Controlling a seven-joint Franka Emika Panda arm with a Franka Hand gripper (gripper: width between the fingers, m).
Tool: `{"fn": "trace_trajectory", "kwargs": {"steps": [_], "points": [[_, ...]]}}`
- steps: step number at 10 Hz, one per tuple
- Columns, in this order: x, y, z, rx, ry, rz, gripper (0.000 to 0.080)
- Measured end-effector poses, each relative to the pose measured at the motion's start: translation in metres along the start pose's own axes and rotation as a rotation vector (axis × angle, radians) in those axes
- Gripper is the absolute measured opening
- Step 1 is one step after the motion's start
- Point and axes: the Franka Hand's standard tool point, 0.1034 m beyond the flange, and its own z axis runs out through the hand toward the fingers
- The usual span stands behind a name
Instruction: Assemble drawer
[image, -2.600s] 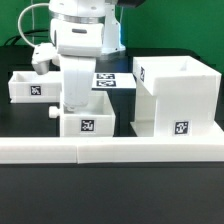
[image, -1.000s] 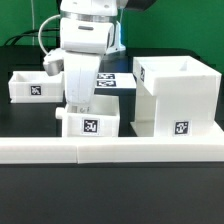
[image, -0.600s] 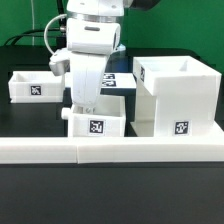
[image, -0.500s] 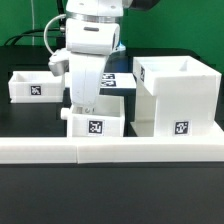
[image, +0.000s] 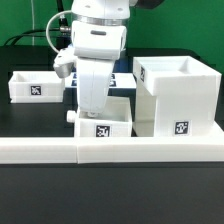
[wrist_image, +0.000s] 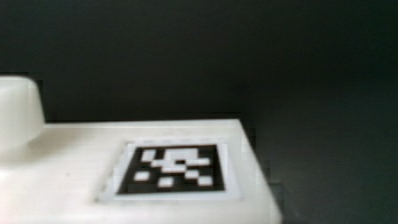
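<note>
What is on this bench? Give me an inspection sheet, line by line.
Surface: black table, with a white rail along its front.
Job's things: tall case at the exterior view's right. Middle drawer is beside it, with a knob on its side. Left drawer stands apart.
Clutter: nothing seen.
Grippers: gripper is down at the middle drawer. Its tips are hidden, so open or shut cannot be told.
Cables: cable loops beside the arm.
Surroundings: green wall behind.
</note>
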Motion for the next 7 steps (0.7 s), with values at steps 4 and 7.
{"fn": "trace_trajectory", "kwargs": {"steps": [4,7], "points": [[-0.0032,-0.0027,0.0008,0.025,-0.004,0.005,0.0042],[-0.0023,-0.0034,0.0027,0.004,0.0,0.007,0.0042]]}}
